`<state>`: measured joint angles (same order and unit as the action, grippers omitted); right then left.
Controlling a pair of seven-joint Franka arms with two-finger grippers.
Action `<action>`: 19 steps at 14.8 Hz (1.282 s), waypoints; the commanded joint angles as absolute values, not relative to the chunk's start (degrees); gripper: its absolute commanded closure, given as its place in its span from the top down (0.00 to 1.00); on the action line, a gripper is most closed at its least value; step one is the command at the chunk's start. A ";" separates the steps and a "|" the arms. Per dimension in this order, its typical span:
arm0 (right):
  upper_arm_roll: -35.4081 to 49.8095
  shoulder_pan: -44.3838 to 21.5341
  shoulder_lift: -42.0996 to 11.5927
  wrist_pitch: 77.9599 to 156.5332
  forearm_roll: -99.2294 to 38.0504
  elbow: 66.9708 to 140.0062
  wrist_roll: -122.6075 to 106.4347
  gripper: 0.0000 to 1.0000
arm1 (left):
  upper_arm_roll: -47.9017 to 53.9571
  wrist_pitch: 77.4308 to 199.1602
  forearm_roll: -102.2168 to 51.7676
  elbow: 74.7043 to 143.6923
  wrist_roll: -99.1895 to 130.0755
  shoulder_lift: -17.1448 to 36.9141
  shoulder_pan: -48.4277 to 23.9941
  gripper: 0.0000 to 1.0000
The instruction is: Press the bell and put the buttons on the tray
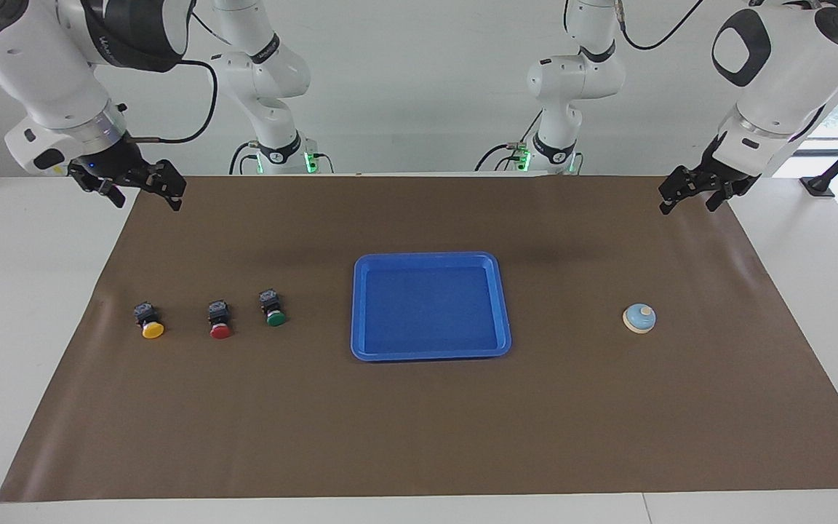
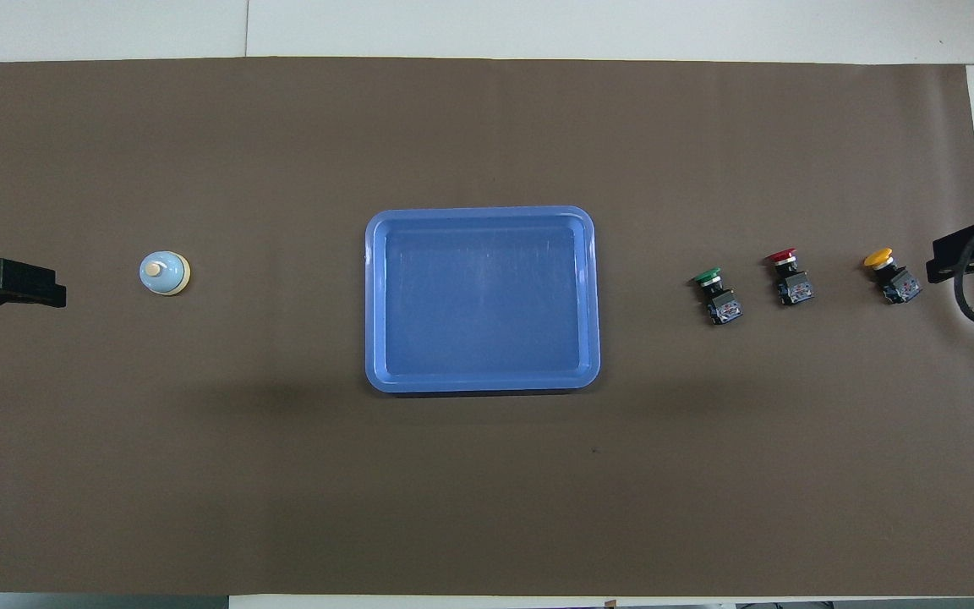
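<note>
Both arms wait raised at the counter's two ends, their jaws holding nothing.

The left gripper (image 1: pixel 695 191) hangs over the brown mat's edge at its own end, black jaws parted; the right gripper (image 1: pixel 144 187) hangs over the edge at its end, jaws parted too. Near the left arm's end sits the bell (image 1: pixel 639 318), a smooth light-blue dome on a cream rim with a cream knob. Mid-counter lies the tray (image 1: pixel 430 351), glossy blue plastic, rounded corners, raised rim. Toward the right arm's end three blocky black buttons lie tipped in a row, well apart: green button (image 1: pixel 273 308) nearest the tray, red button (image 1: pixel 220 320), then yellow button (image 1: pixel 149 321). The mat (image 1: pixel 419 429) is matte brown paper.
</note>
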<state>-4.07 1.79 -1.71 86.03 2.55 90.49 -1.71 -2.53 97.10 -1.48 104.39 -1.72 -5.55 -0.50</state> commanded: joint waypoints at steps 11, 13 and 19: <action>-3.69 2.11 -0.44 86.57 3.08 92.02 -2.64 1.00 | -2.72 97.20 -0.44 105.38 -1.49 -6.76 -1.14 1.00; -3.69 2.11 -0.44 86.57 3.08 92.02 -2.64 1.00 | -2.72 98.34 -0.44 105.21 -2.11 -6.59 -1.06 1.00; -3.69 2.11 -0.44 86.57 2.99 92.02 -2.64 1.00 | -2.64 102.83 -0.44 105.29 -2.37 -3.61 -0.79 0.85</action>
